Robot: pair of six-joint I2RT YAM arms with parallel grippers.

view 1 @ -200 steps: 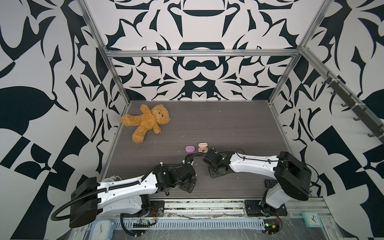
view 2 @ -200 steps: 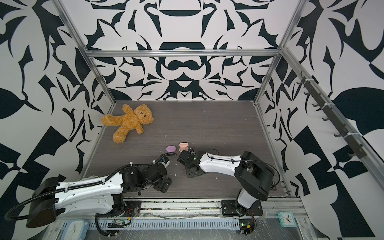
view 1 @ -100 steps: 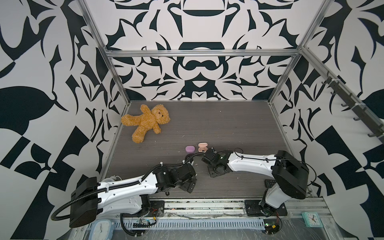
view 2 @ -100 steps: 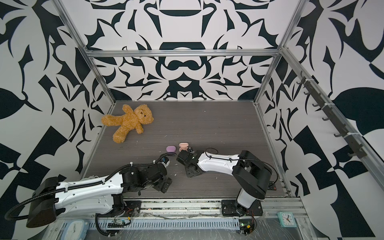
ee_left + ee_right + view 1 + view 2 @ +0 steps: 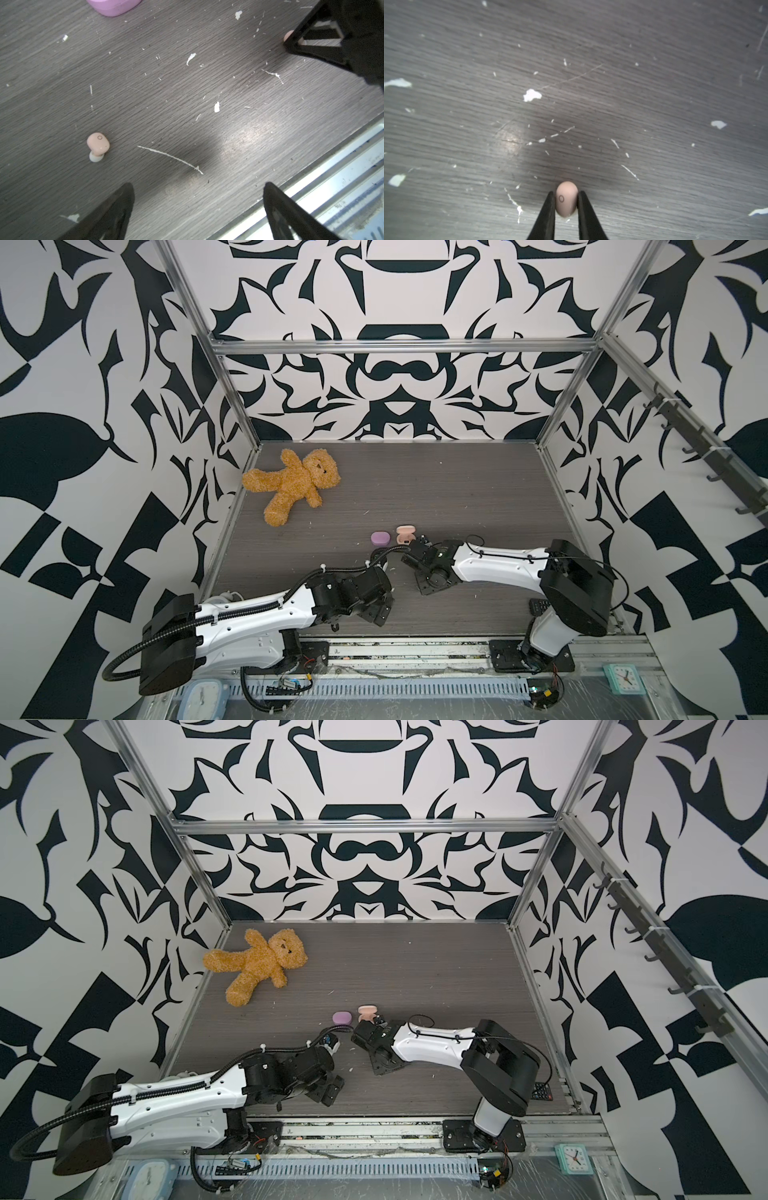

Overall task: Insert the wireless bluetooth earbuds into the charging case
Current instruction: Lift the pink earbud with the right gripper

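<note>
**Peach bud in the pinch, right arm closing on the open case**

Over the last second my right arm [image 5: 498,568] has crept a little left and far, toward the open peach case [image 5: 405,533]. The left arm [image 5: 249,614] has not stirred. The right end effector [image 5: 566,202] is pinching a peach bud [image 5: 566,192] between its tips, over bare surface and not yet above the case. I read this as the carry: the pick is done and seating comes next. I will have to line the bud up with a socket that I cannot make out from here.

The left end effector [image 5: 198,184] is spread wide and holds nothing, low by the near edge. A second peach bud [image 5: 98,143] lies loose on the surface ahead of it, white tip showing, well apart from the fingers. That one is yet to be picked. The lilac case [image 5: 380,538] sits shut just left of the peach one, and I cannot tell whether anything is inside.

The surface [image 5: 457,489] is dark grey wood grain, littered with white scraps [image 5: 532,95] and marked by a long pale scratch [image 5: 170,158]. A teddy bear [image 5: 293,485] lies at the far left, well clear of the work. A small black remote [image 5: 539,605] rests near the right arm's base. The walls [image 5: 395,377] carry bold black-and-white patterns on a metal frame [image 5: 399,347], with hooks [image 5: 688,449] on the right and small clocks [image 5: 622,678] on the near rail.
</note>
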